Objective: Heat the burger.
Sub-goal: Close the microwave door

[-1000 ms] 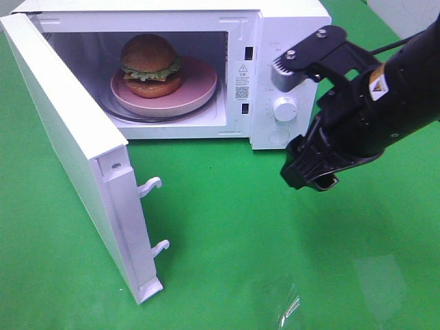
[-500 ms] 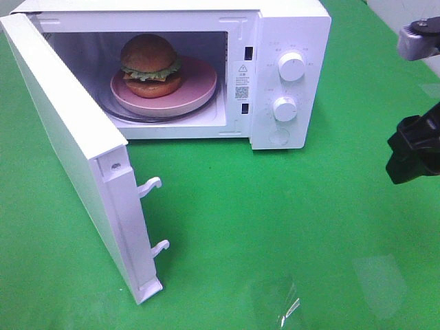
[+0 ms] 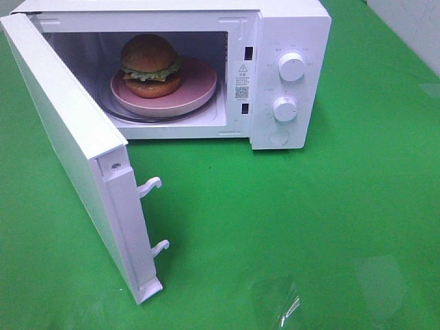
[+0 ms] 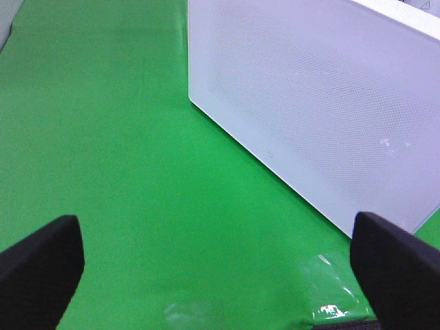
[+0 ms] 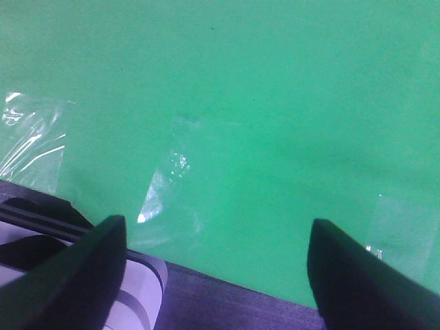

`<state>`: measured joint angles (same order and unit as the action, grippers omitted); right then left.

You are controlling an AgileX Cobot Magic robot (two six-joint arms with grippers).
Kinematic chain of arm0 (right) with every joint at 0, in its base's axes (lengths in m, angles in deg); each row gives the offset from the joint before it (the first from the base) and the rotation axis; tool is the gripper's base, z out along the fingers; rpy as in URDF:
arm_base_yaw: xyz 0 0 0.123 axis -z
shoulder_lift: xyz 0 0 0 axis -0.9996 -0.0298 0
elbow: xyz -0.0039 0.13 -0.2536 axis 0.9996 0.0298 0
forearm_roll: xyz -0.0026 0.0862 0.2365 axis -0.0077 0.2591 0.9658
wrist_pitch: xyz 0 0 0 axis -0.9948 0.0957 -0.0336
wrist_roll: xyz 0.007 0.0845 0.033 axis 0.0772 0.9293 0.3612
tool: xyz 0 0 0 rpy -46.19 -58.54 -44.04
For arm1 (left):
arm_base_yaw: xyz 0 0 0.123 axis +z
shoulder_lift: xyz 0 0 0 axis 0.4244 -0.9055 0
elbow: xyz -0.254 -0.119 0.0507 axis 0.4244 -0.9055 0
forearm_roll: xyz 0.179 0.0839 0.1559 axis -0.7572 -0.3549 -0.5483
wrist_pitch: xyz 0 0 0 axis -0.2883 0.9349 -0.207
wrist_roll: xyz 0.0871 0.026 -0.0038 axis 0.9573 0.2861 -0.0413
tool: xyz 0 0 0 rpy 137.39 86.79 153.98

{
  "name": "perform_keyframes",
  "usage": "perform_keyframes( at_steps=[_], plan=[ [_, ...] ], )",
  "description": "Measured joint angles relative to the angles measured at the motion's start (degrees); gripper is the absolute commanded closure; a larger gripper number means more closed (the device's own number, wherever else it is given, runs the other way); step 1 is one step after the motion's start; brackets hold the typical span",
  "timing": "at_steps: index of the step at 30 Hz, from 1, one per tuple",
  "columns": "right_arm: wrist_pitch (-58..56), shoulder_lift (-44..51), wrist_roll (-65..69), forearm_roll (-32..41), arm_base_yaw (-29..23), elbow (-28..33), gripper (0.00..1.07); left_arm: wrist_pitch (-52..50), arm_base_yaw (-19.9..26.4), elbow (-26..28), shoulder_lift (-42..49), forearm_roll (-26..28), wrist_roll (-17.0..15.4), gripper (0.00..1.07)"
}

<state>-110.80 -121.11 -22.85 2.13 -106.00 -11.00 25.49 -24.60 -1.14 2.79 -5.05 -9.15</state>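
Observation:
The burger (image 3: pixel 150 66), with brown buns, green lettuce and yellow cheese, sits on a round pink plate (image 3: pixel 196 86) inside the white microwave (image 3: pixel 289 27). The microwave's door (image 3: pixel 75 151) stands wide open, swung out toward the front left. Neither arm shows in the exterior high view. In the left wrist view my left gripper (image 4: pixel 216 258) is open above the green cloth, with the outer face of the door (image 4: pixel 323 117) ahead of it. In the right wrist view my right gripper (image 5: pixel 220 265) is open over bare green cloth, holding nothing.
Two white knobs (image 3: pixel 291 67) and a round button sit on the microwave's control panel. Two latch hooks (image 3: pixel 150 185) stick out from the door's edge. Green cloth (image 3: pixel 289 227) covers the table, with patches of clear tape (image 3: pixel 282 302) near the front.
My right arm, which was in front of the microwave's control panel, has pulled away to the right and left the exterior high view. The burger, plate and door have not moved.

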Motion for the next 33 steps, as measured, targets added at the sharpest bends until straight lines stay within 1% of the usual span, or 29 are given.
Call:
perform_keyframes(
  at_steps=[1,2,3,4,5,7,8,11,12,13,14,15,16,17,18,19,20,21,24,26,33],
  plan=[
    [-0.57,2.81,0.23,-0.11,0.00,0.97,0.37,0.00,0.00,0.00,0.00,0.00,0.00,0.09],
    [-0.57,2.81,0.23,-0.11,0.00,0.97,0.37,0.00,0.00,0.00,0.00,0.00,0.00,0.09],
    [-1.20,6.13,0.34,-0.23,0.00,1.89,0.37,0.00,0.00,0.00,0.00,0.00,0.00,0.09],
    [-1.20,6.13,0.34,-0.23,0.00,1.89,0.37,0.00,0.00,0.00,0.00,0.00,0.00,0.09],
    [-1.49,9.63,0.74,-0.63,0.00,2.86,0.37,0.00,0.00,0.00,0.00,0.00,0.00,0.09],
    [-1.49,11.12,0.97,-0.80,0.00,3.27,0.37,0.00,0.00,0.00,0.00,0.00,0.00,0.09],
    [-1.66,16.39,1.83,-1.66,0.00,4.76,0.37,0.00,0.00,0.00,0.00,0.00,0.00,0.09],
    [-1.66,18.33,2.06,-1.95,0.00,5.27,0.37,0.00,0.00,0.00,0.00,0.00,0.00,0.09],
    [-1.66,22.17,2.75,-2.29,0.00,6.36,0.37,0.00,0.00,0.00,0.00,0.00,0.00,0.09],
    [-1.66,22.17,2.75,-2.29,0.00,6.36,0.37,0.00,0.00,0.00,0.00,0.00,0.00,0.09],
    [-1.32,25.44,2.98,-2.58,0.00,7.39,0.37,0.00,0.00,0.00,0.00,0.00,0.00,0.09],
    [-1.32,25.44,2.98,-2.58,0.00,7.39,0.37,0.00,0.00,0.00,0.00,0.00,0.00,0.09],
    [-0.92,28.36,2.98,-2.58,0.46,8.42,0.37,0.00,0.00,0.00,0.00,0.00,0.00,0.09],
    [0.17,30.88,3.04,-2.69,2.12,9.51,0.37,0.00,0.00,0.00,0.00,0.00,0.06,0.09],
    [0.17,30.88,3.04,-2.69,2.12,9.51,0.37,0.00,0.00,0.00,0.00,0.00,0.06,0.09],
    [1.43,33.80,3.15,-2.69,4.58,10.66,0.37,0.00,0.00,0.00,0.00,0.00,0.06,0.09],
    [1.43,33.80,3.15,-2.69,4.58,10.66,0.37,0.00,0.00,0.00,0.00,0.00,0.06,0.09],
    [1.66,35.98,3.27,-2.75,6.76,11.34,0.37,0.00,0.00,0.00,0.00,0.00,0.06,0.09],
    [1.66,36.84,3.44,-2.75,7.56,11.52,0.37,0.00,0.00,0.00,0.00,0.00,0.06,0.09],
    [1.60,39.94,4.35,-2.86,10.43,11.92,0.37,0.00,0.00,0.00,0.00,0.00,0.06,0.09],
    [1.60,43.77,4.47,-1.89,13.35,11.92,0.37,0.00,0.00,0.00,0.00,0.00,0.06,0.09]
  ],
)
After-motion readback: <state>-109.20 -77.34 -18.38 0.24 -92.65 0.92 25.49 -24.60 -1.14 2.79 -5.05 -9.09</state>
